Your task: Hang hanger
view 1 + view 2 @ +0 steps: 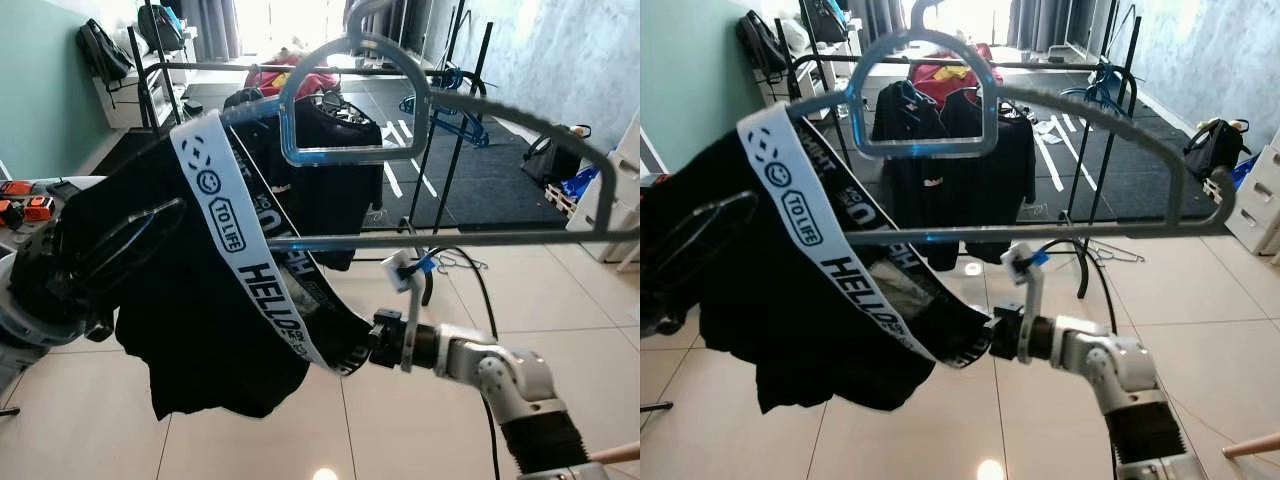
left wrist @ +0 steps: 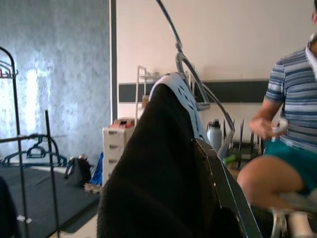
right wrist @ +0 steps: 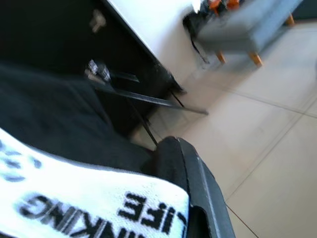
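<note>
A grey-blue hanger (image 1: 480, 238) is held up close before me, its hook loop (image 1: 355, 100) pointing toward a black clothes rack (image 1: 300, 68). A black garment (image 1: 190, 330) with a white lettered band (image 1: 240, 240) is draped over the hanger's left end. My left gripper (image 1: 120, 245) is at that end, shut on the hanger through the cloth; one finger (image 2: 228, 198) lies beside the black cloth (image 2: 158, 168). My right gripper (image 1: 362, 350) is below the hanger, shut on the garment's lower edge; its finger (image 3: 193, 168) presses the white band (image 3: 99, 208).
Black shirts (image 1: 335, 180) hang on the rack behind. Blue hangers (image 1: 450, 110) hang at the right end of the same rack, above a dark mat (image 1: 500, 170). A person (image 2: 292, 139) sits nearby, and a wooden furniture leg shows low on the right. Pale tiles (image 1: 420, 440) cover the floor.
</note>
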`<state>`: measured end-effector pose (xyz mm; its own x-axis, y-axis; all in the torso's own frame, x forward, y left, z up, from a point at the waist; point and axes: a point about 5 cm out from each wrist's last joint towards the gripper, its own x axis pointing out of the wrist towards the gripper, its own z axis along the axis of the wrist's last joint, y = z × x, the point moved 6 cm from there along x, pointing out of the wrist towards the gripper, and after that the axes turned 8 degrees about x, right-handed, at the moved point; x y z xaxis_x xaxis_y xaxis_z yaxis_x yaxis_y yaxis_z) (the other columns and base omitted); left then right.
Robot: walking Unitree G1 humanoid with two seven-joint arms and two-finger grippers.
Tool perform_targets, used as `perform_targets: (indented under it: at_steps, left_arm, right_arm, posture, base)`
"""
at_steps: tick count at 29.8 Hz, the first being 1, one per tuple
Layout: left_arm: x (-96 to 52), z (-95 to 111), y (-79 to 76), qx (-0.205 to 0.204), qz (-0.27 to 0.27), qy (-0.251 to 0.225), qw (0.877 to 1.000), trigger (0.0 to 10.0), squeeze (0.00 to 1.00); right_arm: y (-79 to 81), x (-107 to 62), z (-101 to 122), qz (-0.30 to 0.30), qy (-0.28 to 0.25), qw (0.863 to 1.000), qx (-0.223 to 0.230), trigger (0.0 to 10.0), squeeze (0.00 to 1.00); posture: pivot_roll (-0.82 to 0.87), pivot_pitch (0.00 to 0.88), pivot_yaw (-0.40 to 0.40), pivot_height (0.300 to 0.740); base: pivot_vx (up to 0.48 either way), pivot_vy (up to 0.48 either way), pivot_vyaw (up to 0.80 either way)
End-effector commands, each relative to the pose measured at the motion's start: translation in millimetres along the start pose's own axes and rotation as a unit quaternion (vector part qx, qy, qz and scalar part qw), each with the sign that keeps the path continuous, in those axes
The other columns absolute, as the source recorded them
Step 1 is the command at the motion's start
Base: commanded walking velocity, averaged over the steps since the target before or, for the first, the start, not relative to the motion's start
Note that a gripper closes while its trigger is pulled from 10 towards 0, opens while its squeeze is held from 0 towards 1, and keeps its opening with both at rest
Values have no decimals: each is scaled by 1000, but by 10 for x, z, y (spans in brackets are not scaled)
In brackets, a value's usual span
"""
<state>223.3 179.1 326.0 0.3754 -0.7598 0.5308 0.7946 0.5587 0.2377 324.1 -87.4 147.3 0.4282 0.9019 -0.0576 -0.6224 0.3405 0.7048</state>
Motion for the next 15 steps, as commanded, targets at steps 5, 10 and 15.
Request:
perform_targets:
  at_steps: [5, 10, 15]
  left_arm:
    - [-120, -38, 132, 49, 18, 49, 997, 0, 0]
    - [-211, 47, 412, 124, 84, 54, 987, 0, 0]
    - [-296, 114, 548, 172, 121, 56, 976, 0, 0]
  right_arm:
    - [-32, -200, 351, -10, -64, 998, 18, 0, 0]
    - [-81, -308, 492, -29, -87, 995, 24, 0, 0]
    - [-123, -375, 529, -45, -94, 994, 31, 0, 0]
  posture:
    - [-68, 4, -6, 740]
    - [-68, 2, -4, 740]
    - [-73, 3, -3, 740]
  base:
    - [0, 0, 0]
    - [0, 0, 0]
    - [0, 0, 0]
